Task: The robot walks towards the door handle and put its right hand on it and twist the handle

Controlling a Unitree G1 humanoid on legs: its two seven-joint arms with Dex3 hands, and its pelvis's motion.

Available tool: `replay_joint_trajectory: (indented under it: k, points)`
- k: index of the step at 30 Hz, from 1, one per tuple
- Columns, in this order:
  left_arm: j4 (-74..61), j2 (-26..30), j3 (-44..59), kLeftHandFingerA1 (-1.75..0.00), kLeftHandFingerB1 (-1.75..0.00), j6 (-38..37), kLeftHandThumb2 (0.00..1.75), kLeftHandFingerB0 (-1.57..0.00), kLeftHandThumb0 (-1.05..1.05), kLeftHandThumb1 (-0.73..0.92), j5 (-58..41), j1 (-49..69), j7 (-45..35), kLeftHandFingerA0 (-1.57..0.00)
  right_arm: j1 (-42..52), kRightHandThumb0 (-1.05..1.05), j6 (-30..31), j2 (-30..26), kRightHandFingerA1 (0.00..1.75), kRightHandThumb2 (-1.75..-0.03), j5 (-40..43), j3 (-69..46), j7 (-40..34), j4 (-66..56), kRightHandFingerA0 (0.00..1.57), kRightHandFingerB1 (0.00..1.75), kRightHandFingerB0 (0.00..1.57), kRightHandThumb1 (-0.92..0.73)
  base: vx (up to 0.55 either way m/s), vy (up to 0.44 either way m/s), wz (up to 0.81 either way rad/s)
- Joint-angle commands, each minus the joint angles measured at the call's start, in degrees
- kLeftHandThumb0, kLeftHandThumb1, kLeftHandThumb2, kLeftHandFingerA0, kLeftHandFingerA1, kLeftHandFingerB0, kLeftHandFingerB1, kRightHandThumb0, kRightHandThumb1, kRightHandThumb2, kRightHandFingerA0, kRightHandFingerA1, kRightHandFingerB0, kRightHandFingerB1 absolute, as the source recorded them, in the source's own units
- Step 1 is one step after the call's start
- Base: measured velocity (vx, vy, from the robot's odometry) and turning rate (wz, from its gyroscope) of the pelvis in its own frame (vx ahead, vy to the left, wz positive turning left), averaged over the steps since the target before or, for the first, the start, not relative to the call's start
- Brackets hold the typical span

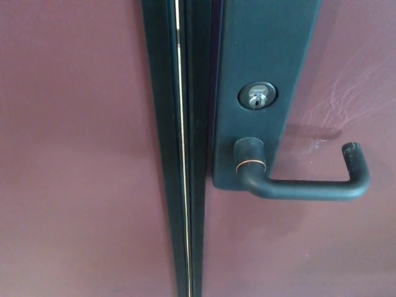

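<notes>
The door handle (303,179) sits in the lower right of the frame, a dark lever springing from a round collar (249,154) with a thin copper-coloured ring at the bottom of a dark backplate (263,55). Neither of the robot's hands shows in the head view, so nothing can be said of their fingers, and the handle is touched by nothing.

The lever's long axis runs almost level across the picture, from the collar at centre toward the right edge. At its far end it bends upward into a short return that ends in a blunt tip (352,148) at the right of the frame. The bar stands off from the door surface and casts a faint shadow on it.

Just above the collar, on the same plate, sits a round keyhole cylinder (257,96) with a silvery face. The backplate runs up to the top edge of the frame.

The maroon door panel (346,247) lies bare below and to the right of the lever, and also above the bar between the plate and the upturned tip. Left of the plate a dark vertical frame strip (164,148) with a thin bright seam (182,148) runs top to bottom. Beyond it, another maroon panel (74,148) fills the left of the frame.
</notes>
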Motion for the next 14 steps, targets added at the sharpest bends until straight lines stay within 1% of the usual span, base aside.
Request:
replay_joint_trajectory:
  k: [1,3,7,9,10,11,12,14]
  points:
    - [0.0,-1.0,0.1,-0.48,-0.39,-0.2,0.56,-0.51,-0.36,0.55,0.2,1.5,0.2,-0.7,-8.8,-0.66,-21.5,7.1,0.47,-0.8,-18.6,18.1,-42.5,26.5,0.29,0.39,0.14,-0.51,0.0,0.0,0.0]
    - [0.0,-1.4,0.3,-0.48,-0.4,-0.1,0.57,-0.52,-0.36,0.56,0.0,1.6,0.4,-0.71,-11.4,-0.66,-21.0,6.4,0.47,-0.8,-17.7,18.3,-43.6,29.5,0.28,0.39,0.14,-0.51,0.0,0.0,0.0]
    - [0.0,-1.5,0.5,-0.49,-0.4,0.1,0.57,-0.52,-0.36,0.56,-0.2,1.6,0.6,-0.72,-14.5,-0.65,-21.1,7.1,0.48,-0.8,-16.6,19.0,-47.1,33.2,0.3,0.4,0.17,-0.51,0.0,0.0,0.0]
    - [-0.2,-1.3,0.7,-0.49,-0.4,-0.1,0.57,-0.52,-0.37,0.56,-0.5,1.8,0.4,-0.71,-14.3,-0.65,-22.8,7.8,0.48,-0.8,-16.5,20.0,-48.4,34.3,0.3,0.4,0.17,-0.5,0.0,0.0,0.0]
    - [-0.2,-1.2,0.8,-0.59,-0.51,-0.1,0.76,-0.46,-0.44,0.47,-0.6,1.7,0.4,-0.65,-14.0,-0.65,-23.6,8.1,0.48,-0.8,-16.6,20.7,-49.2,34.7,0.3,0.4,0.16,-0.5,0.0,0.0,0.0]
    - [-0.2,-1.1,0.9,-0.59,-0.51,-0.1,0.76,-0.46,-0.44,0.47,-0.6,1.6,0.4,-0.65,-13.9,-0.65,-23.9,8.2,0.48,-0.8,-16.8,21.0,-49.6,34.8,0.3,0.4,0.16,-0.5,0.0,0.0,0.0]
    - [-0.2,-0.7,1.2,-0.48,-0.4,0.2,0.57,-0.52,-0.38,0.56,-0.8,1.0,0.4,-0.7,-12.8,-0.64,-25.1,8.4,0.48,-0.79,-18.0,23.0,-50.8,35.9,0.3,0.39,0.15,-0.5,0.0,0.0,0.0]
    - [-0.3,-0.5,1.3,-0.48,-0.4,0.0,0.57,-0.52,-0.38,0.56,-0.9,1.0,0.3,-0.7,-12.5,-0.64,-25.7,8.3,0.48,-0.8,-18.3,24.1,-51.2,37.0,0.31,0.39,0.14,-0.5,0.0,0.0,0.0]
